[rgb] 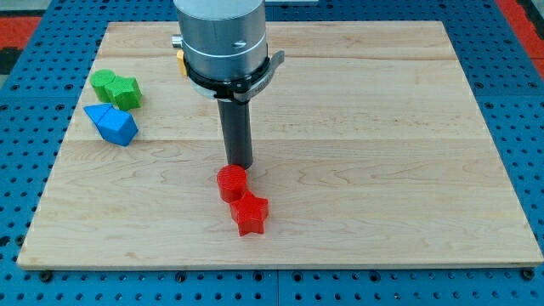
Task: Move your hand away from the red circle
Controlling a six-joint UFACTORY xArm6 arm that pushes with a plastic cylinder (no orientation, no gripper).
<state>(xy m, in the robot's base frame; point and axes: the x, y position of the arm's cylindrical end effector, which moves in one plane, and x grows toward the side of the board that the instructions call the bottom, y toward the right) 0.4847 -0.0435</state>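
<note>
Green block (116,88) touching blue block (111,124) at the board's (382,170) left; red star (250,212) near bottom centre.

Light wood board (382,127) on blue pegboard (527,127).

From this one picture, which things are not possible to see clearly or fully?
- Yellow block: the arm's grey body hides most of it; shape unreadable.
- My tip: just above the red circle toward the view's top; contact or a small gap cannot be told.
- Red circle and red star: touching or not, unclear.
</note>
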